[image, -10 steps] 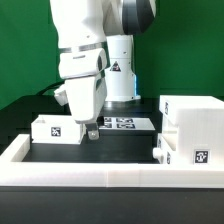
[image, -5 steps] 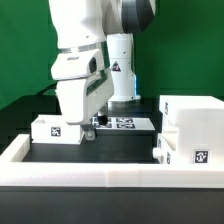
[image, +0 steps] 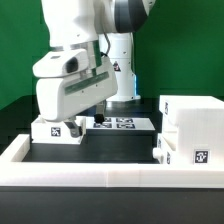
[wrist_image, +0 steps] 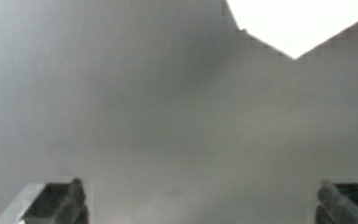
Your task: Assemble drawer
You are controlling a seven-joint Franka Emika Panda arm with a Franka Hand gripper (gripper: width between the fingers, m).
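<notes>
The large boxy white housing (image: 190, 120) stands at the exterior view's right. A small tagged tray (image: 186, 150) sits low in its left side. A second small white tray (image: 52, 130) with a tag lies at the left. My gripper (image: 80, 124) hangs tilted just over and beside the right end of that left tray. In the wrist view the gripper (wrist_image: 202, 205) is open: both fingers (wrist_image: 55, 200) stand wide apart with nothing between them. A blurred white corner (wrist_image: 291, 25) shows beyond; I cannot tell which part it is.
The marker board (image: 122, 123) lies flat at the back middle of the black table. A long low white rim (image: 100, 172) runs along the front and the left side. The robot's base stands behind the marker board.
The arm has swung to the exterior view's left and tilted. The hand now covers most of the left tray's top. The jaws stay open.
</notes>
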